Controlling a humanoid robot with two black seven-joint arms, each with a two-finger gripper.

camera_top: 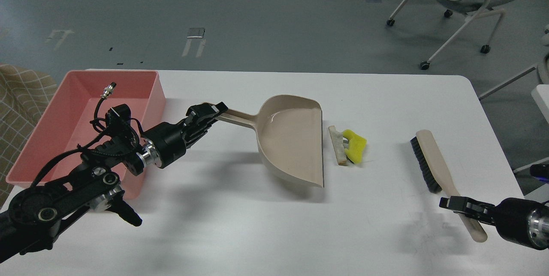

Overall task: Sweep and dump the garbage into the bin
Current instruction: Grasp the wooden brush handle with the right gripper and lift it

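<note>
A big white table (257, 233) fills most of the frame. At the upper left sits the pink bin (47, 130), right by the table's left edge. The left gripper (214, 111) is closed tight on the end of the handle of the beige dustpan (291, 139), in the middle of the frame. The dustpan's open mouth faces right. Just beside the mouth lies the garbage: a pale bread wedge (337, 144) touching a yellow chunk (355, 145). Further right lies a brush (433, 160) with dark bristles. At the lower right, the right gripper (456, 205) is closed on the brush handle.
</note>
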